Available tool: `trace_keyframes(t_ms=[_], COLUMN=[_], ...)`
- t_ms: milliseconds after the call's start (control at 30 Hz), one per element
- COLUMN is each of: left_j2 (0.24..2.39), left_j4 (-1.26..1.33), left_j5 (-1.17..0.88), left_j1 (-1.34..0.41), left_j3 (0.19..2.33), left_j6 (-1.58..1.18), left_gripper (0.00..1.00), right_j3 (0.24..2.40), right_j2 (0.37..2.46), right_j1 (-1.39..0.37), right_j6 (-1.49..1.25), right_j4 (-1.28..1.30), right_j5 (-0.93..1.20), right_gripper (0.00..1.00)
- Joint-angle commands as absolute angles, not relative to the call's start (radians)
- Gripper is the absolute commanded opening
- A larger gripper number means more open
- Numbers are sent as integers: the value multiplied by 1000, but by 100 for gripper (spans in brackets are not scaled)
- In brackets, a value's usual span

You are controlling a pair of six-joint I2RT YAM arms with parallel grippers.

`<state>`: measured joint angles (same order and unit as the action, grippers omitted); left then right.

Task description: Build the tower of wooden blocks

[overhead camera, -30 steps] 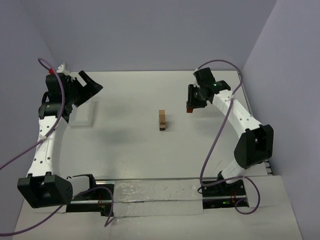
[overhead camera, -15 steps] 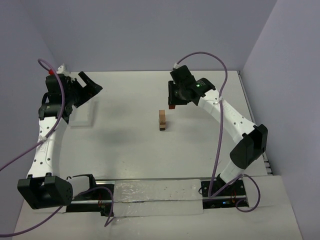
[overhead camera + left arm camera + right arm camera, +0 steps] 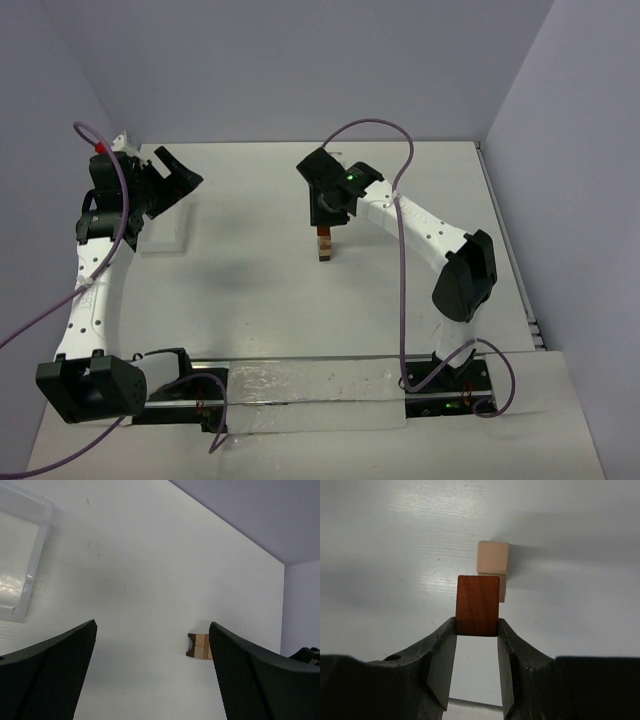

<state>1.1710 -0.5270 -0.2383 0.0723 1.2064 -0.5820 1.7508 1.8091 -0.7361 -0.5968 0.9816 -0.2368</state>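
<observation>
Blocks make a small stack near the middle of the white desk (image 3: 250, 290). This is the wood block tower (image 3: 324, 250), with light tan blocks on top and a darker brown piece at the bottom. In the top view it stands a little above the middle of the frame, well apart from both arm bases at the bottom edge. The right pincer (image 3: 324, 224) hangs right over the wood block tower and points down. It is closed on a red-brown block (image 3: 323, 235). That block sits just above the top of the stack, and I cannot tell if the two touch. In the right wrist view the right pincer (image 3: 476, 628) fills the bottom of the frame. Its two dark fingers (image 3: 440, 655) squeeze the lower sides of the red-brown block (image 3: 477, 602), which stands straight up. Higher in that frame the tan top of the wood block tower (image 3: 493, 557) shows. The left pincer (image 3: 172, 178) is at the upper left of the top view, far from the stack, with its jaws spread wide and nothing between them. A clear tray (image 3: 165, 228) lies just below it in the frame. In the left wrist view the left pincer (image 3: 152, 627) shows as two black fingers (image 3: 50, 675) in the lower corners. The clear tray (image 3: 22, 565) is at the upper left, and the wood block tower (image 3: 199, 646) looks small at the lower right.
</observation>
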Motion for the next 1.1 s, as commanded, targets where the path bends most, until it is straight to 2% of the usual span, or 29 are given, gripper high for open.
trace_keyframes(t_ms=[0,1067], left_j2=[1177,1198], left_j4=[-482,-469], left_j5=[-261,-296], left_j1=[78,92], left_j3=[1205,1190], left_j6=[-580,-598], left_gripper=[99,99], right_j3=[1822,1823], right_j2=[1843,1924], right_j1=[-749,-692], right_j6=[-625,-537], right_j4=[992,965], right_j5=[-246,-216], right_gripper=[0,1])
